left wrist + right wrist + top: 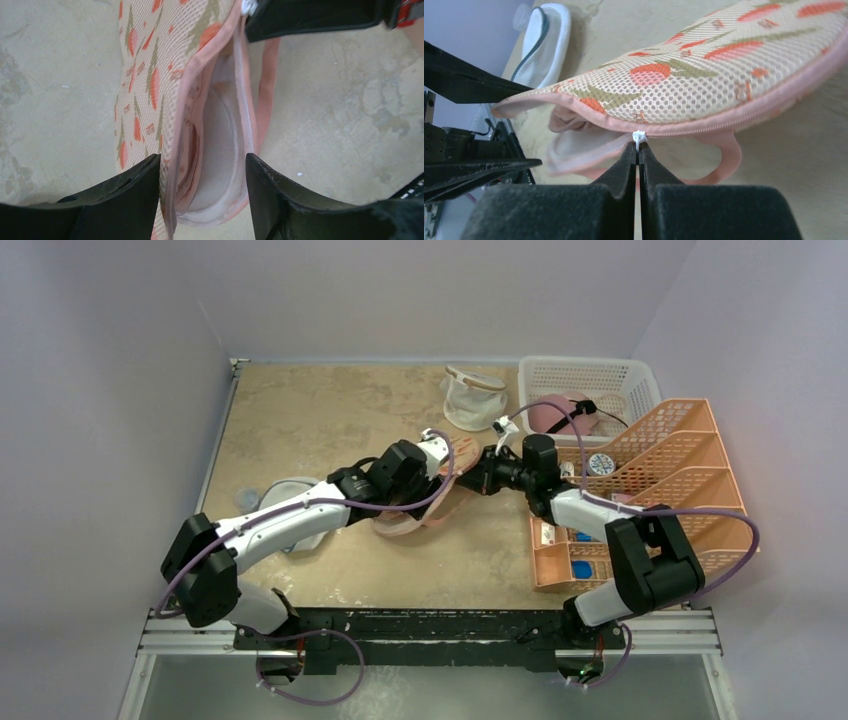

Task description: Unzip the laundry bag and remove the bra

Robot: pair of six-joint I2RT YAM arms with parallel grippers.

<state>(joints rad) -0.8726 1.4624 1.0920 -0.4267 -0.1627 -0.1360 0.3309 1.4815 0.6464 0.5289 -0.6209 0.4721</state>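
we see right gripper (pixel 638 151) jaws clamped on zip pull (pixel 639 135) of laundry bag (pixel 724 65). left gripper (pixel 202 167) jaws apart astride its opening.

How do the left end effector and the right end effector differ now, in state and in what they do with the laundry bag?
The left end effector is open; the right end effector is shut. The left one grips nothing, its fingers on either side of the unzipped edge of the laundry bag; the right one pinches the white zip pull. Both have black fingers and work at the same bag.
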